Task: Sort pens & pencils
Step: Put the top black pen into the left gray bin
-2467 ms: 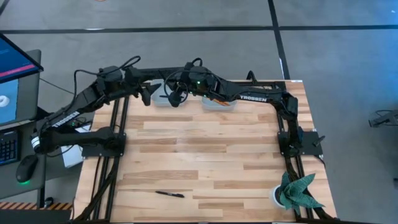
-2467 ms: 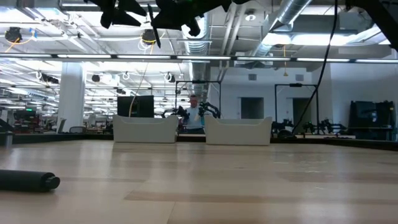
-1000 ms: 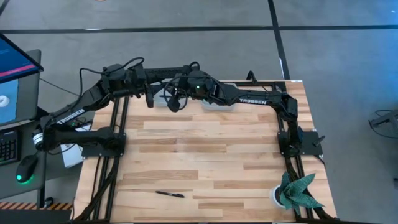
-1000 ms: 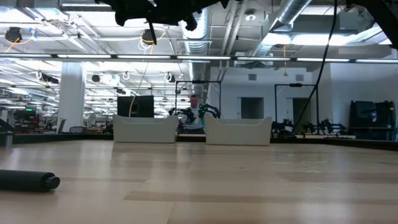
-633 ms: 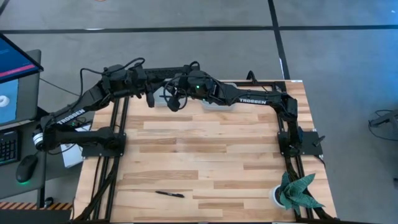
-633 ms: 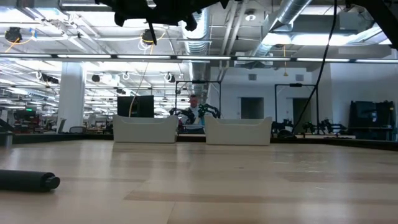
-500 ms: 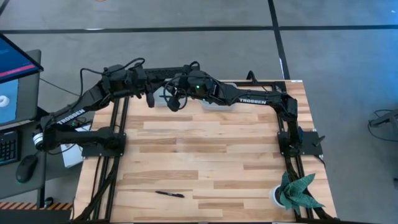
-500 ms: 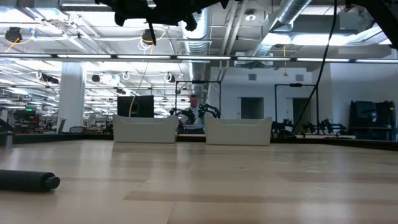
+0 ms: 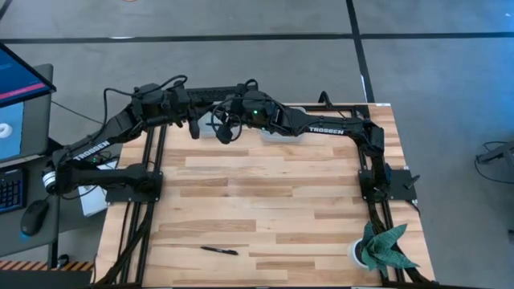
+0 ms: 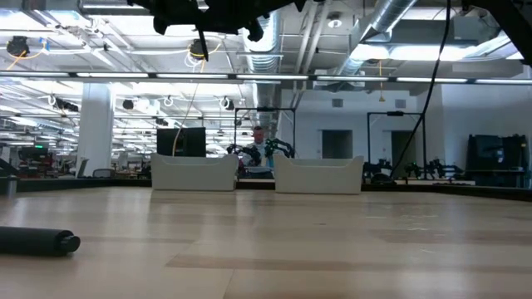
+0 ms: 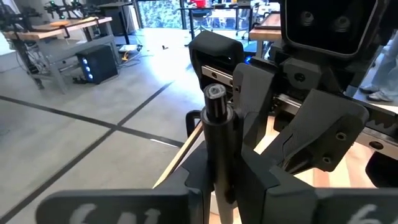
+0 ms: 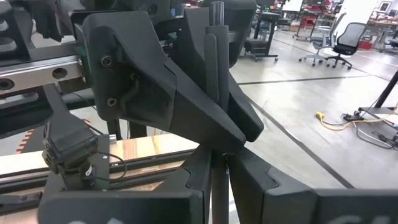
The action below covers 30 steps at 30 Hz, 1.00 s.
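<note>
Both arms meet high above the table's far edge, over the left white bin (image 9: 210, 129). A black pen (image 11: 215, 127) stands upright between them. My left gripper (image 11: 222, 186) is shut on it, and my right gripper (image 12: 217, 180), facing it, is shut on the same pen (image 12: 216, 28). In the high view the two grippers sit close together, left (image 9: 204, 122) and right (image 9: 215, 124). A second black pen (image 9: 218, 250) lies flat on the table near its front edge and shows close up in the low view (image 10: 37, 241). No pencils are in view. My left gripper pinches the pen's shaft (image 11: 217, 165) between its two fingers, below the pen's upper end. The fingers come in about level, from the table's left, and lie across the pen. The pen stands upright, clear of the table. My right gripper pinches the same pen's shaft (image 12: 217, 168) between its two fingers. The fingers come in about level, from the table's right, and lie across the pen. The left gripper's finger (image 12: 168, 87) covers part of the shaft above the hold.
A second white bin (image 9: 283, 133) stands beside the first at the far edge; both show in the low view (image 10: 194, 172) (image 10: 318, 174). A potted plant (image 9: 381, 247) stands at the near right corner. A person (image 10: 260, 154) is in the room far behind.
My left gripper had moved a little toward the right gripper and the pen before the last second. Within the last second neither arm nor the pen has visibly shifted.
</note>
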Each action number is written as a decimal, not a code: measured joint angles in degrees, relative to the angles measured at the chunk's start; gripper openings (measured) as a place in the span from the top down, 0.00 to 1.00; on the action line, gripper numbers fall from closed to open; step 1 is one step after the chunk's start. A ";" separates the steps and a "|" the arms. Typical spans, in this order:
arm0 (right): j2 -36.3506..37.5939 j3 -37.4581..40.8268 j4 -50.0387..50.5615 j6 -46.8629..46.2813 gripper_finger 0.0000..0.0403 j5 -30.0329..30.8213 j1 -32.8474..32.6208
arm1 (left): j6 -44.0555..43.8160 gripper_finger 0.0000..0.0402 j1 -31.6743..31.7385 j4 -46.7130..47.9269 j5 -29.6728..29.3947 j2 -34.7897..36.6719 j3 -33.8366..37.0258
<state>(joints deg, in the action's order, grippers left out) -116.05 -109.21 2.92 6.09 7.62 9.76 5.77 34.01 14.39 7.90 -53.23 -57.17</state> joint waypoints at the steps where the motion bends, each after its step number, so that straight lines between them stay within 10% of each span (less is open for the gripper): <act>1: 0.00 0.00 0.00 0.00 0.83 -0.01 0.00 | -0.01 0.91 0.00 0.01 -0.04 0.00 0.01; 30: 0.04 0.00 0.04 -0.04 0.83 -0.02 0.01 | 0.05 0.89 0.01 0.04 -0.20 0.00 0.02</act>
<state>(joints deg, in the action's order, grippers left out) -116.01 -109.21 2.96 6.04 7.60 9.76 5.82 34.02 14.43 7.71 -53.23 -57.14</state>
